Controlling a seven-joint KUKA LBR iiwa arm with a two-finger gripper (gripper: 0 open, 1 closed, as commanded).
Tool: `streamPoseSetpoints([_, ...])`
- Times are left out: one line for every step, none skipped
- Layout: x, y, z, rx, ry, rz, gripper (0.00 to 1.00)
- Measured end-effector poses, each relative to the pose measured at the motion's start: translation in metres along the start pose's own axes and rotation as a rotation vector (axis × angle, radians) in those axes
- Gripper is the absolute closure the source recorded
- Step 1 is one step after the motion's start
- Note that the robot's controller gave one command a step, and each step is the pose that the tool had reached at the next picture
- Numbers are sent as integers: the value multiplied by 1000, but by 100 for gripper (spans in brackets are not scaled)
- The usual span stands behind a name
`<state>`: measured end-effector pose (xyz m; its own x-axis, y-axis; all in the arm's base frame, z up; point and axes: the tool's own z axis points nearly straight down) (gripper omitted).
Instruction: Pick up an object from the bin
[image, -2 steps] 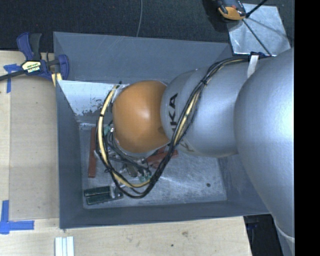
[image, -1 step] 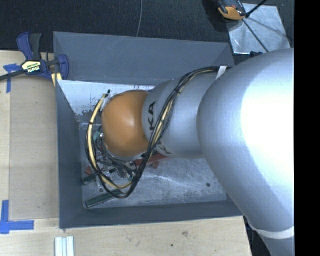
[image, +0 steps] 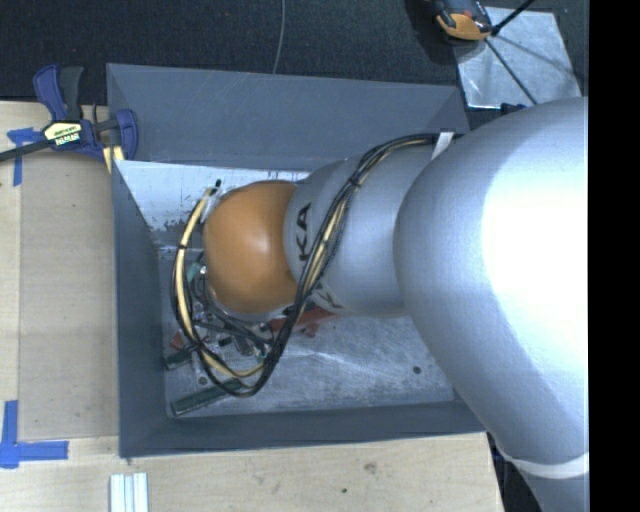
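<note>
While the arm reaches deep into the bin (image: 140, 300), the hand (image: 228, 335) sits low over the floor, tucked beneath the orange cover (image: 250, 250) and its looping cables (image: 240, 385). You cannot tell whether the hand is spread or pressed together, because the cover hides it.

Nearest things:
- A small dark piece (image: 178, 358) lies just beside the hand, on the side away from the arm.
- A flat dark strip (image: 200, 403) lies near the hand, toward the bin's near wall.
- A red thing (image: 318, 318) lies behind the hand, partly under the arm.

You can't yet say which one is the target. Judgement: the approach looks done. The grasp is unconfirmed, and the lift out of the bin is left.
</note>
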<state>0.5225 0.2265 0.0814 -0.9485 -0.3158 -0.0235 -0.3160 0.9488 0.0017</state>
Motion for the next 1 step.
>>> streamPoseSetpoints([-20, -17, -124, 1, 20, -67, 100])
